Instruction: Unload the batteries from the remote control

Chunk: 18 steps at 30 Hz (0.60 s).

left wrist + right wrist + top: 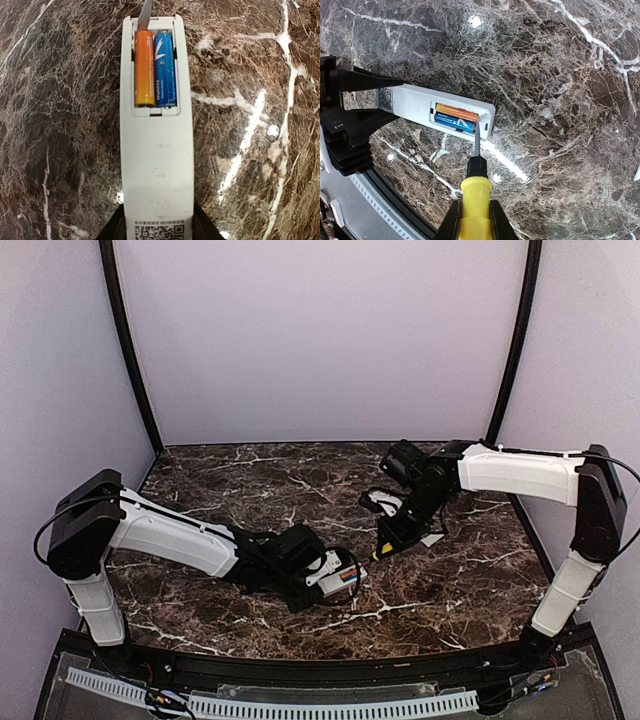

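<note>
My left gripper (157,231) is shut on the white remote control (157,165) at its code-mark end, holding it over the marble table (60,125). The compartment is open, with two batteries side by side, one showing orange (144,67), one blue (165,67). My right gripper (475,222) is shut on a yellow stick tool (476,200). Its thin metal tip (476,137) rests at the compartment's far end, by the battery ends (457,117). In the top view the left gripper (330,572) and right gripper (392,538) meet at the table's middle.
A small flat white piece (432,539) lies on the table just right of my right gripper. The black front rail (395,205) runs along the near edge. The table (470,590) is dark marble with white veins, walled at the back and sides.
</note>
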### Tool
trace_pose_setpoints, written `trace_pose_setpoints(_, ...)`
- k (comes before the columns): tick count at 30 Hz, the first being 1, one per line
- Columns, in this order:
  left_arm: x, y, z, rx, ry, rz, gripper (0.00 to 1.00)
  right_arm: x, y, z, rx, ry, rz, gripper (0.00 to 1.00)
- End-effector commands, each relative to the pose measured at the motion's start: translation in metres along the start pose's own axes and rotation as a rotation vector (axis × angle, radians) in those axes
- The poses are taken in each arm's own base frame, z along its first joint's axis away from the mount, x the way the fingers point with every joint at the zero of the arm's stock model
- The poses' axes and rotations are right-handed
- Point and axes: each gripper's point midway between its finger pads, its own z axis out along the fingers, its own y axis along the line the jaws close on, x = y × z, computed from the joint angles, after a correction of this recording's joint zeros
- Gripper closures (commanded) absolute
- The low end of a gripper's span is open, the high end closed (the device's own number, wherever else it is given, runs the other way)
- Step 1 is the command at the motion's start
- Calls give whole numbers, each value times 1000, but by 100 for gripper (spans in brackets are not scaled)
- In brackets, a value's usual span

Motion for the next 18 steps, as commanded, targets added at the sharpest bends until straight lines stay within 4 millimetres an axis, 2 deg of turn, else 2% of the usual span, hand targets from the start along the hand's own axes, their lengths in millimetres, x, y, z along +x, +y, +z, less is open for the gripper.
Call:
trace_pose_setpoints(1, 5, 1, 2, -15, 16, 6, 100, 9, 13, 17, -67, 63, -1, 100)
trace_pose_setpoints(9, 4, 1, 2, -16, 11, 7, 100, 11, 27, 20, -149, 64, -33, 100)
trace_pose_setpoints(15, 4, 1, 2, -16, 12, 10, 100, 12, 24, 31, -149, 80, -41, 100)
trace_pose_setpoints(18, 5, 1, 2, -16, 13, 11, 100, 7, 24, 30, -129, 77, -44, 100)
